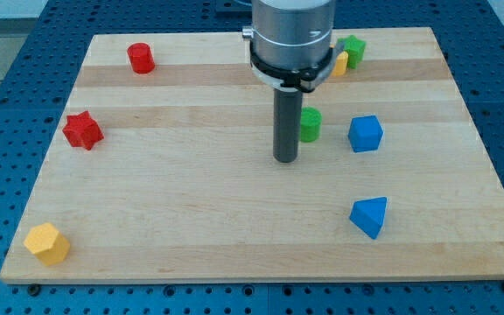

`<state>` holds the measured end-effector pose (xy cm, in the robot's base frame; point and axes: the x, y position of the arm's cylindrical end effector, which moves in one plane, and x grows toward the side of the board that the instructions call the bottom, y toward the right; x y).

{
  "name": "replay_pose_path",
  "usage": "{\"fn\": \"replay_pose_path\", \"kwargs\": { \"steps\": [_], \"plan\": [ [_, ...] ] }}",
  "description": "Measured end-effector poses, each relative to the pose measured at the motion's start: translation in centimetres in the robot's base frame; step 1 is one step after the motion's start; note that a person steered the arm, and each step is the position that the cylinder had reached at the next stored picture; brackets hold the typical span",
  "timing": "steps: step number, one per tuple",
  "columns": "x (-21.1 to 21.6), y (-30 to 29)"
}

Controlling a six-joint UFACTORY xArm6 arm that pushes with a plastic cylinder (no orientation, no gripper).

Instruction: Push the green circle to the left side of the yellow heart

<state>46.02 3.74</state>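
Note:
The green circle (311,124) stands on the wooden board (191,201) right of centre, its left part hidden behind my rod. My tip (286,160) rests on the board just left of and below the green circle, close to it; I cannot tell if they touch. A yellow block (341,63), mostly hidden by the arm's body, lies near the view's top, above and right of the green circle. Its shape does not show clearly.
A green star-like block (353,47) touches the yellow block's upper right. A blue cube (365,134) sits right of the green circle and a blue triangle (370,216) below it. A red cylinder (141,58), a red star (82,129) and a yellow hexagon (47,243) are at the left.

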Motion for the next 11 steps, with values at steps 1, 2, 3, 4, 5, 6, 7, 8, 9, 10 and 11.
{"fn": "replay_pose_path", "kwargs": {
  "steps": [1, 2, 3, 4, 5, 6, 7, 8, 9, 10, 11],
  "plan": [
    [-2.7, 0.7],
    [-4.5, 1.4],
    [-4.5, 3.9],
    [-5.6, 6.0],
    [-9.0, 6.4],
    [-10.5, 5.3],
    [-11.6, 4.8],
    [-13.0, 3.6],
    [-13.9, 1.6],
    [-13.8, -0.6],
    [-14.7, 2.5]
  ]
}}
